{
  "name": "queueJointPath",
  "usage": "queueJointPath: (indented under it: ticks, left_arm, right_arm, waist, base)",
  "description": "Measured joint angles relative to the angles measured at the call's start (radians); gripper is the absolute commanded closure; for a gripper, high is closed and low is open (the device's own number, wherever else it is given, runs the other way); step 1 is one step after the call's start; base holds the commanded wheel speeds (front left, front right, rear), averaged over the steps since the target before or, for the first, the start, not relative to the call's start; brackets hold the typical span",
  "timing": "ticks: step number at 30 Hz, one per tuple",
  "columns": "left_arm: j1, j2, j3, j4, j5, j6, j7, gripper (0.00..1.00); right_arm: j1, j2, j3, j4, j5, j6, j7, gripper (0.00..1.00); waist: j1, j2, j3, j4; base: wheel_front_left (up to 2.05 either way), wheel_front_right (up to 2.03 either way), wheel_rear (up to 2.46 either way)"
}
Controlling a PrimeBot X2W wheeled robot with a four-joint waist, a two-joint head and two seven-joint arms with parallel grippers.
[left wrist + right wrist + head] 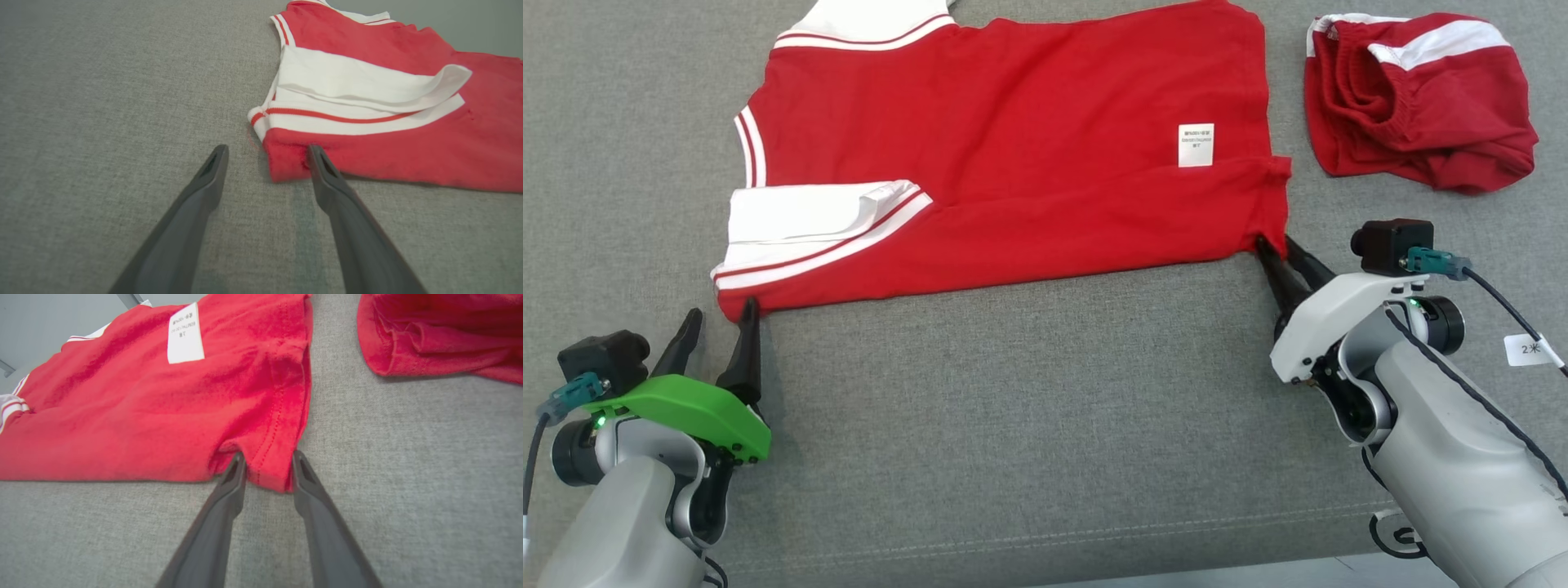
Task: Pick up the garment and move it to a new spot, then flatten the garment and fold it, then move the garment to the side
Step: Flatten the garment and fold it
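As seen from the head view, finds the red garment (1013, 147) spread mostly flat across the far half of the grey fabric-covered table (1013, 408), long edge toward the robot. Notes white trim (809, 212) with red stripes at the left end, one white band folded over onto the red body. Notes a white label (1196, 144) on the red cloth toward the right end (print too small to read). Places a second red item (1421, 98), crumpled, with white bands, on the table off the garment's far right corner, apart from it. Finds the left claw (722, 310) at the garment's near left corner, fingers spread wide, holding nothing; shows in the left wrist view one finger (327, 175) touching the corner's edge, the other clear of the cloth over bare table. Finds the right claw (1276, 243) at the near right corner, narrowed, fingers set either side of the hemmed corner with the cloth bunched between them. Cannot tell a firm grip from mere contact there. Shows the corner slightly puckered at the fingertips, the rest of the near edge lying down on the table.
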Motion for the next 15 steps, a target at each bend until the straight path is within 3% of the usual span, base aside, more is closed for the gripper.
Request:
queueJointPath:
  ticks: [10,13,14,15]
  left_arm:
    - [-0.012,-0.016,-0.024,0.024,-0.006,-0.021,0.0,0.0]
    - [-0.014,-0.023,-0.025,0.034,-0.007,-0.022,0.0,0.58]
    - [-0.015,-0.023,-0.025,0.039,-0.007,-0.023,0.0,0.69]
    - [-0.017,-0.023,-0.024,0.045,-0.008,-0.025,0.0,1.0]
  right_arm:
    - [-0.02,0.013,0.002,0.034,0.0,0.016,-0.026,1.0]
    - [-0.021,0.017,0.002,0.046,0.0,0.023,-0.035,1.0]
    - [-0.022,0.019,0.002,0.05,0.0,0.023,-0.035,1.0]
    - [-0.024,0.021,0.002,0.053,0.0,0.024,-0.035,1.0]
  waist:
    - [0.0,0.0,0.001,-0.007]
    - [0.0,0.0,0.0,-0.009]
    - [0.0,0.0,0.0,-0.01]
    - [0.0,0.0,0.0,-0.01]
  base:
    - [0.0,0.0,0.0]
    - [0.0,0.0,0.0]
    - [0.0,0.0,0.0]
    - [0.0,0.0,0.0]
